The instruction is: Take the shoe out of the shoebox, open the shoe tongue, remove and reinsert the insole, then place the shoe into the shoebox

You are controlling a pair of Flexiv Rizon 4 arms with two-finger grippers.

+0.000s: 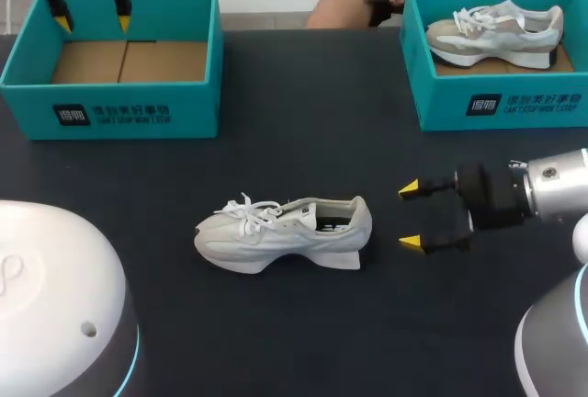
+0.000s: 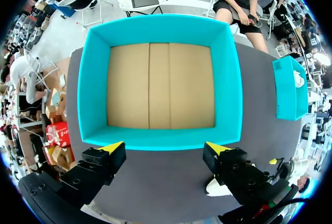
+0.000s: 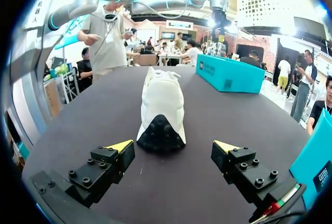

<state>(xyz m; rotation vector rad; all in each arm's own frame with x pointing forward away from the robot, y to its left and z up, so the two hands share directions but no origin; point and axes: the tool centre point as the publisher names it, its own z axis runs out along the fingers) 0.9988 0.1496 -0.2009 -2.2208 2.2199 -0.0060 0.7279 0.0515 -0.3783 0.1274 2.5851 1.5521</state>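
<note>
**Q:** Across the dark worktop (image 1: 276, 158), what lies where?
**A:** A white shoe (image 1: 285, 232) stands on its sole mid-table, outside both boxes. One teal shoebox (image 1: 129, 112) sits far left, cardboard floor showing. A second shoebox (image 1: 514, 107), far right, holds another shoe (image 1: 496, 34).
**Q:** Anything hard to see?
**A:** The insole, because the shoe's opening is dark.
**Q:** And the shoe itself?
**A:** It has white laces and a chunky sole. Its heel faces my right gripper (image 1: 411, 216), which is spread wide, near but apart. My left gripper (image 1: 93, 22) hangs parted over the left box.

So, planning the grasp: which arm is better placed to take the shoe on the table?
Probably right: the right gripper, open, faces the shoe close by; the left gripper hangs over the empty shoebox.
</note>
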